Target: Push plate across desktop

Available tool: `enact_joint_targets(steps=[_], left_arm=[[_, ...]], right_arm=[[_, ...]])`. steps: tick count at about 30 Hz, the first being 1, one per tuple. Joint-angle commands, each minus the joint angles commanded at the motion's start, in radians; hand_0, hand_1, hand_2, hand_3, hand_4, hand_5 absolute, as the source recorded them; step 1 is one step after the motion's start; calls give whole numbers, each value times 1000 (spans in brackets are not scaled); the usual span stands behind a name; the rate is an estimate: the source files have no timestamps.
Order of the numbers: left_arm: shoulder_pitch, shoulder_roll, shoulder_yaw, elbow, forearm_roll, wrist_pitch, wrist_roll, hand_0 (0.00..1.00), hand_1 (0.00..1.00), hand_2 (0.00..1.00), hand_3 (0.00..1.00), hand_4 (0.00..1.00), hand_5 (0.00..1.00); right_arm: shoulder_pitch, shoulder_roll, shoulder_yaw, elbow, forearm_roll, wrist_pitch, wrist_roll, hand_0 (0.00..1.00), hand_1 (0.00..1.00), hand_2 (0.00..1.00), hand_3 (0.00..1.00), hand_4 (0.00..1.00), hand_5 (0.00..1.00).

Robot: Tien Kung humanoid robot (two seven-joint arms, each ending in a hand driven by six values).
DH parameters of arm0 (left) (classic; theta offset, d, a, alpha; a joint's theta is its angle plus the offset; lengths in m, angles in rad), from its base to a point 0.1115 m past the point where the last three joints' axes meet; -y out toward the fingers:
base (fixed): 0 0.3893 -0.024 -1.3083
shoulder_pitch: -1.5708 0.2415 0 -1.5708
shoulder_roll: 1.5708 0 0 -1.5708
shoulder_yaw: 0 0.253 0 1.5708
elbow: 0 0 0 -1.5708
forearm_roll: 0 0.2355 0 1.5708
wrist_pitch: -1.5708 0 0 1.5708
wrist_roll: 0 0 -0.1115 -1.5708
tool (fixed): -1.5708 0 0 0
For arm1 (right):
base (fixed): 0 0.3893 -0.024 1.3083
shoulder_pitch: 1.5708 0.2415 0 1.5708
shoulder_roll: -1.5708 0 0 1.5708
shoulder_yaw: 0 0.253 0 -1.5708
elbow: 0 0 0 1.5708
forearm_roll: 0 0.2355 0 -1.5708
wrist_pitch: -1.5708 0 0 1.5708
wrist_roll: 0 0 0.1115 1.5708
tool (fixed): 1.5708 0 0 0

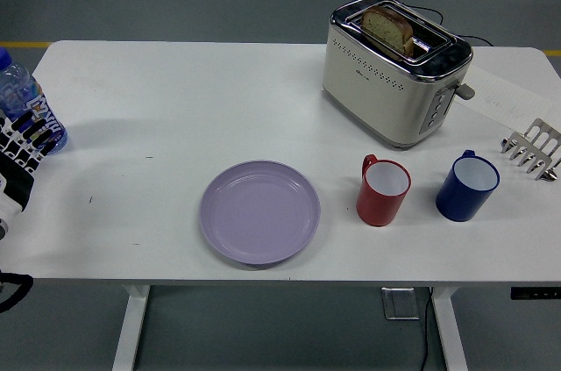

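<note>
The lilac plate (259,211) lies flat near the table's (175,99) near edge, untouched. Taking the plate as reference: the red mug (384,190) stands just beside it to the right, the blue mug (467,185) farther right, the toaster (394,68) with a bread slice (388,27) in its slot behind and to the right, and a metal rack (532,148) at the far right edge. A water bottle (24,101) stands well to the left and behind.

The left hand (17,156) sits at the picture's left edge, well apart from the plate, just in front of the bottle. Its fingers (31,132) appear extended and loosely spread, holding nothing; part of the hand is cut off by the frame. The right hand is not in view.

Assessment: no contact with the plate is made, so the push is judged not in progress. To do it well, the hand should meet the plate's left rim low and square, fingers flat, and press evenly so the plate slides without tipping. A push to the right risks striking the red mug; a line clear of it is advisable.
</note>
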Motion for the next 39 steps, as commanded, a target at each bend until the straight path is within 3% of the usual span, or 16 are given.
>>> enact_joint_targets(steps=[39], left_arm=[[8,-5,-43,-2,-5,0,-11,767,771,738,732,516,998]], right_arm=[[23,-5,8,-2,-3,-2,1,590,524,612,593,358,535]])
